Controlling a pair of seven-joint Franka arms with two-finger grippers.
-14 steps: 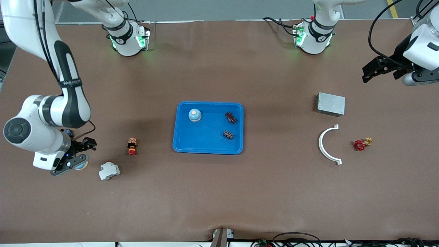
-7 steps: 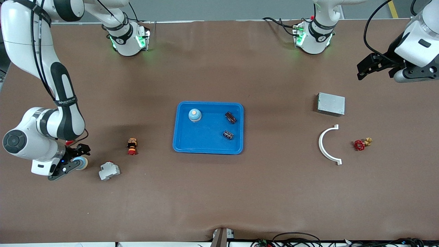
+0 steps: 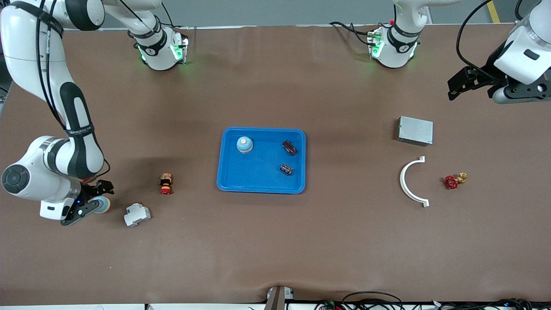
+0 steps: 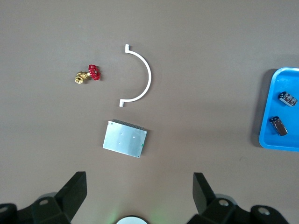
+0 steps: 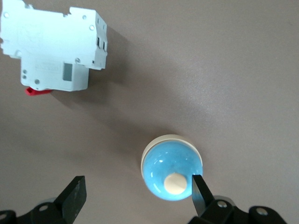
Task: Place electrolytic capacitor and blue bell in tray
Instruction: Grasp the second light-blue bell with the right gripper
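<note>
Tray (image 3: 261, 183): bright blue, near the middle of the table. It held one blue bell (image 3: 244, 144) with a cream button on top, toward the robots' bases, and two dark electrolytic capacitors (image 3: 289, 147) (image 3: 286, 169) at the edge toward the left arm's end, lying on their sides, presumably as they were let fall.

Second blue bell (image 5: 172, 173): on the table toward the right arm's end, outside the tray, upright with its button up. It sat between the fingers of the right gripper (image 3: 95, 199), which was low over it with jaws spread; one fingertip (image 5: 198, 189) looked close against the dome, though contact could not be confirmed. The straddling pose suited a pinch across the dome, judged the step in hand.

Circuit breaker (image 5: 53, 44): white, red tab, just beside that bell, nearer the tray; close enough to call for a clean lift.

Red-and-yellow push button (image 3: 165, 183): between the breaker and the tray.

Left gripper (image 3: 467, 84): raised over bare table at the left arm's end, jaws spread, empty, waiting.

Grey metal box (image 4: 124, 141), white curved bracket (image 4: 138, 74), red-handled brass valve (image 4: 88, 75): grouped toward the left arm's end, not needed.
</note>
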